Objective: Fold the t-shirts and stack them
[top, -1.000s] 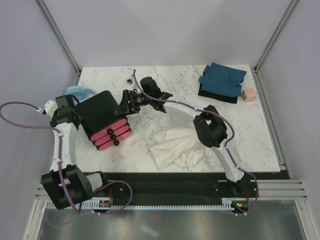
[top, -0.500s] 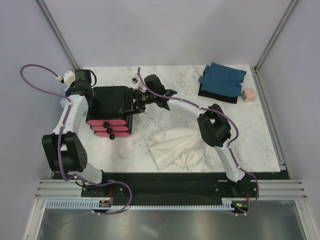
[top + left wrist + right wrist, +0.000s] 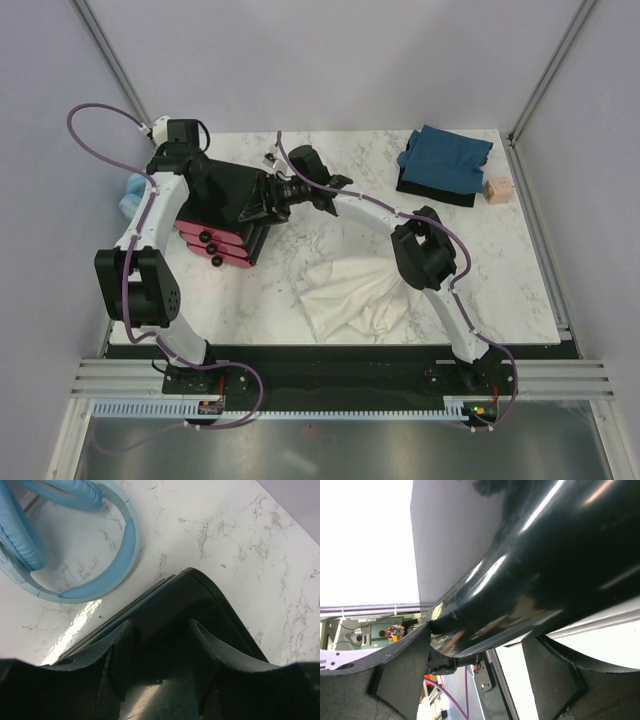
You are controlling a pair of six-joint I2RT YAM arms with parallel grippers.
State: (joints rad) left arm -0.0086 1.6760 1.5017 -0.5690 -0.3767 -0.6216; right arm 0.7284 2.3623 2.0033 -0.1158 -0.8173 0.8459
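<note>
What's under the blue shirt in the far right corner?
A flat black thing lies under the blue shirt, its edge sticking out along the near side. The shirt covers the rest, so what it is cannot be told.

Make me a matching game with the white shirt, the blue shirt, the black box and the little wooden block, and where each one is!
Things:
1 white t-shirt
2 teal-blue t-shirt
3 black box
4 wooden block

Places:
A far right corner, folded
B on the left, by the pale blue ring
C near middle, crumpled
D right edge, just beside the folded shirt

Pairs: 1-C, 2-A, 3-B, 4-D
</note>
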